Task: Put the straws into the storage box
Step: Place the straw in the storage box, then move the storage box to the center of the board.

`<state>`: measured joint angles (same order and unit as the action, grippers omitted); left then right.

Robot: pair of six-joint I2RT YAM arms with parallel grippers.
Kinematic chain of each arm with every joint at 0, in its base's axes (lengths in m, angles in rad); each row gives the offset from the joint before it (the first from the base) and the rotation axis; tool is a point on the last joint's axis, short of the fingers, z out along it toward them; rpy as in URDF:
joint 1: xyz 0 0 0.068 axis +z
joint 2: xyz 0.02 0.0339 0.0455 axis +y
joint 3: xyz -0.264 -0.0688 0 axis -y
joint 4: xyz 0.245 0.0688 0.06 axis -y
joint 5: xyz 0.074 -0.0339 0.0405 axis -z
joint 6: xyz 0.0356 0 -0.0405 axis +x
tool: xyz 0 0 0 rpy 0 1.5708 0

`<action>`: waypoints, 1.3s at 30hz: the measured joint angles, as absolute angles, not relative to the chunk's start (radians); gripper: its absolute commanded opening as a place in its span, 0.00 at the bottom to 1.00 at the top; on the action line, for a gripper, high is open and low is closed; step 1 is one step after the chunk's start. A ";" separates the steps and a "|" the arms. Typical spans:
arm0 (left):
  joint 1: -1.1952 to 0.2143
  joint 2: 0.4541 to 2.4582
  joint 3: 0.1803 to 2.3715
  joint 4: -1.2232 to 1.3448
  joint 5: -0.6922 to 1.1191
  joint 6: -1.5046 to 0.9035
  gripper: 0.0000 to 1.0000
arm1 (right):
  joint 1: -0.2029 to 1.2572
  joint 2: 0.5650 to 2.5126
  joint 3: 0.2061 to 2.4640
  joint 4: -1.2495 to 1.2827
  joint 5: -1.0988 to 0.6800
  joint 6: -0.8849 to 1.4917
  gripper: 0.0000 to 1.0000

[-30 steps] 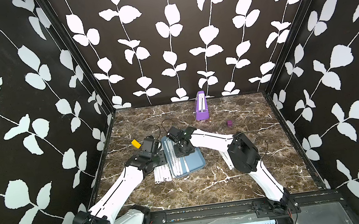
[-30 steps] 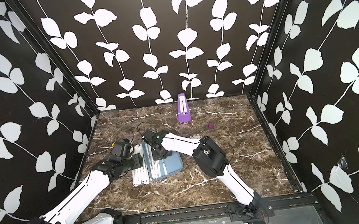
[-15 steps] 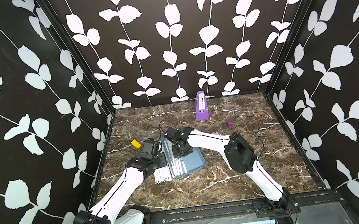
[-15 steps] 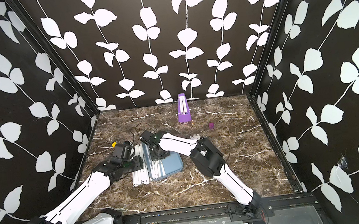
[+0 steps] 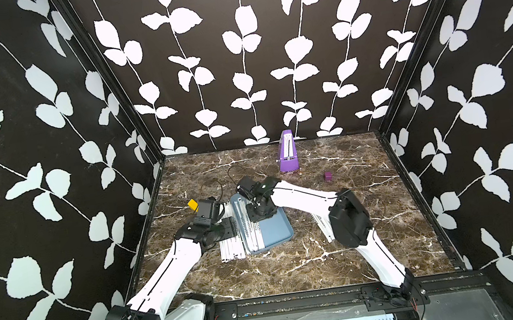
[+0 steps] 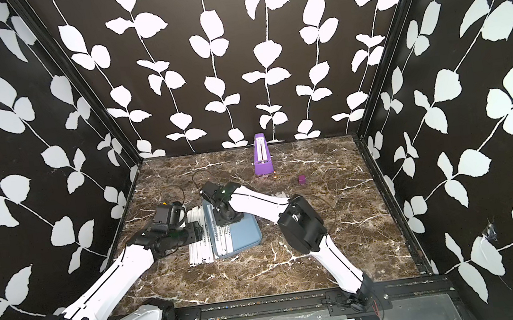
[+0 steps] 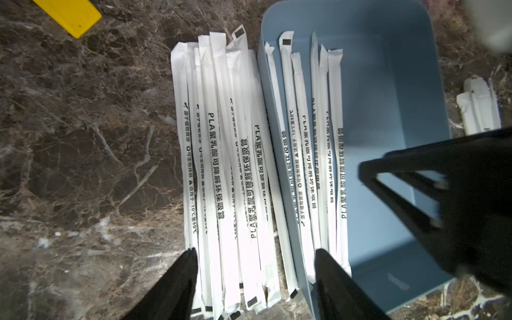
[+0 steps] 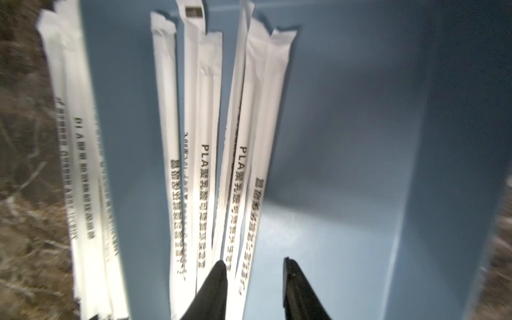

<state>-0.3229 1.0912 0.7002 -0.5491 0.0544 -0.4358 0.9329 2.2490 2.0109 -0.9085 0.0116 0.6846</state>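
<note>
The storage box (image 5: 274, 232) (image 7: 388, 110) (image 8: 346, 138) is a shallow light-blue tray near the table's middle left. Several white wrapped straws (image 7: 304, 138) (image 8: 205, 138) lie side by side along its left half. A pile of more straws (image 5: 231, 248) (image 7: 219, 138) lies on the marble just left of the box. My left gripper (image 7: 256, 250) is open, straddling that pile and the box's near wall. My right gripper (image 8: 253, 261) is open low over the box, and the end of one straw lies loose between its tips. Neither holds anything.
A tall purple wedge (image 5: 287, 153) stands at the back. A small purple cube (image 5: 328, 176) sits right of it. A yellow block (image 5: 192, 204) (image 7: 69, 13) lies left of the pile. More straws (image 5: 322, 226) (image 7: 479, 105) lie right of the box, partly under the right arm.
My right gripper was shut and has opened over the box, leaving a straw in it. My left gripper has opened wider over the pile.
</note>
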 measured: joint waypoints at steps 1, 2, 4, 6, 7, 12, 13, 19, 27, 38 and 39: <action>-0.318 1.093 0.704 -0.551 0.069 -0.429 0.79 | 0.925 2.206 2.000 -0.927 0.032 0.655 0.44; -0.318 1.097 0.707 -0.553 0.079 -0.425 0.80 | 0.917 2.170 1.987 -0.941 0.051 0.620 0.45; -0.318 1.107 0.716 -0.560 0.094 -0.417 0.80 | 0.899 2.112 1.956 -0.966 0.084 0.574 0.49; -0.318 1.111 0.721 -0.566 0.097 -0.409 0.81 | 0.885 2.078 1.922 -0.992 0.110 0.530 0.51; -0.318 1.111 0.722 -0.571 0.097 -0.406 0.81 | 0.876 2.076 1.907 -1.006 0.122 0.507 0.52; -0.318 1.111 0.725 -0.577 0.097 -0.399 0.79 | 0.857 2.138 1.867 -1.029 0.135 0.451 0.52; -0.318 1.111 0.725 -0.577 0.097 -0.399 0.79 | 0.853 2.152 1.863 -1.029 0.134 0.444 0.52; -0.317 1.113 0.725 -0.577 0.068 -0.399 0.76 | 0.808 2.184 1.818 -0.995 0.126 0.418 0.49; -0.281 1.118 0.725 -0.585 -0.007 -0.417 0.63 | 0.749 2.157 1.662 -0.925 0.123 0.414 0.47; -0.354 1.246 0.768 -0.585 -0.012 -0.445 0.48 | 0.736 2.031 1.580 -0.891 0.063 0.442 0.50; -0.379 1.266 0.783 -0.581 -0.009 -0.456 0.46 | 0.733 2.012 1.580 -0.890 0.053 0.445 0.50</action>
